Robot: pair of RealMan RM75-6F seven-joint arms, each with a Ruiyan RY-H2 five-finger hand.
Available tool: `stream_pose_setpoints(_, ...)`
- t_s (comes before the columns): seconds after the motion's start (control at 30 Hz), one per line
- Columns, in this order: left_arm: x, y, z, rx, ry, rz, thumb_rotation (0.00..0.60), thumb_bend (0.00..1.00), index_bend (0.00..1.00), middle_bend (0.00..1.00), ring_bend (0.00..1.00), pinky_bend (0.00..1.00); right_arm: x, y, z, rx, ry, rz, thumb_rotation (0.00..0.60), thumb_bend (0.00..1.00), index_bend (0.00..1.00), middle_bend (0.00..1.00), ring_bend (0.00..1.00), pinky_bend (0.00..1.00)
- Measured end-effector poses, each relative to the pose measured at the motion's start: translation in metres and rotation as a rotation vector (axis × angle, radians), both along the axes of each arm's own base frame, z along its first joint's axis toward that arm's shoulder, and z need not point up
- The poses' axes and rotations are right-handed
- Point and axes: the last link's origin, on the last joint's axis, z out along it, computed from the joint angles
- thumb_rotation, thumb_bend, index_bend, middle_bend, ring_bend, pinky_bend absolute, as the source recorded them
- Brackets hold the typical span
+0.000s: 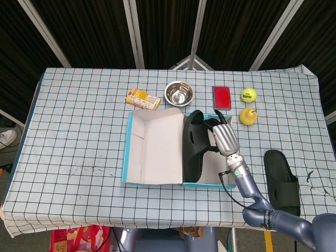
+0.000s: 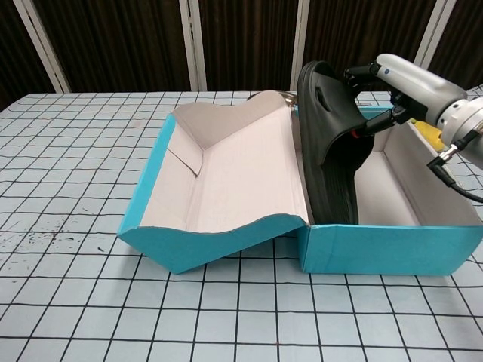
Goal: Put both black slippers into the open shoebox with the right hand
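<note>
First black rubber slipper (image 2: 332,143) is being lowered on edge into the open teal cardboard shoebox (image 2: 377,245), near its left wall, right hand (image 2: 407,79) fingers clamped on its strap. Next: release it, fetch second black slipper (image 1: 281,181) on the table right of the box.

- Black slipper (image 2: 332,143): being lowered on edge into the shoebox, near its left wall, strap gripped by right hand (image 2: 411,79).
- Second black slipper (image 1: 281,181): flat on the table, well right of the box.
- Shoebox (image 2: 377,249): teal, open, lid folded out left.
</note>
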Motion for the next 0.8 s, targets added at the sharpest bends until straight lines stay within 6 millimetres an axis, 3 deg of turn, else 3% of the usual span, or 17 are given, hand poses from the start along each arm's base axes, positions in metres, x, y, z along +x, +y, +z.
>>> stream_pose_setpoints(0.8, 0.0, 0.002, -0.003, -0.009, 0.007, 0.008, 0.6, 0.33, 0.0, 0.0, 0.0, 0.07, -0.016, -0.006, -0.016, 0.094, 0.134, -0.045, 0.6, 0.53, 0.69, 0.64, 0.31, 0.0)
